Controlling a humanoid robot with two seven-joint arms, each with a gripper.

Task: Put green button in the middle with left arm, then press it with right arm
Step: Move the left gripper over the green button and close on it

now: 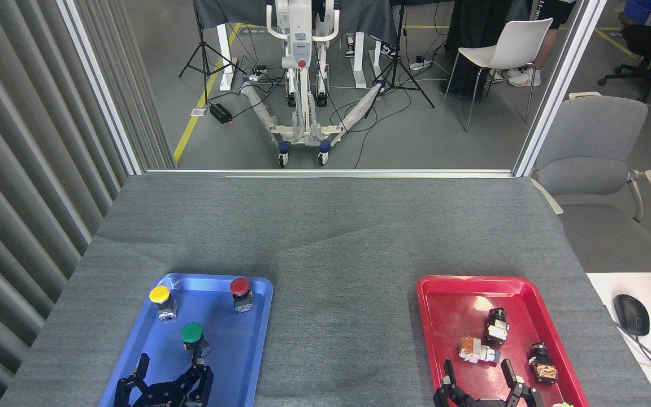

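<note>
Working the first step, I judge: the green button (192, 334) has not been picked up and stands upright in the blue tray (246, 362), toward its near half, with the yellow-capped button (160, 295) and red-capped button (239, 287) further back in the same tray. The middle (342, 322), the bare grey cloth between the blue tray and the red tray (444, 299), has nothing on it. My left gripper (170, 380) sits low at the bottom edge, just short of the green button, its claw fingers spread apart and pinching nothing. My right gripper (479, 380) hangs over the near end of the red tray, fingers likewise spread and empty, close to the small electrical parts (478, 350) lying there.

The next move, as I see it, calls for the left gripper to advance so the fingers straddle the silver base under the green cap, then squeeze without tipping it; the neighbours look far enough off not to be knocked. The right gripper should wait.

As for writing, I can read none: the left gripper's body is mostly cut off by the frame, and nothing legible shows on trays or buttons
</note>
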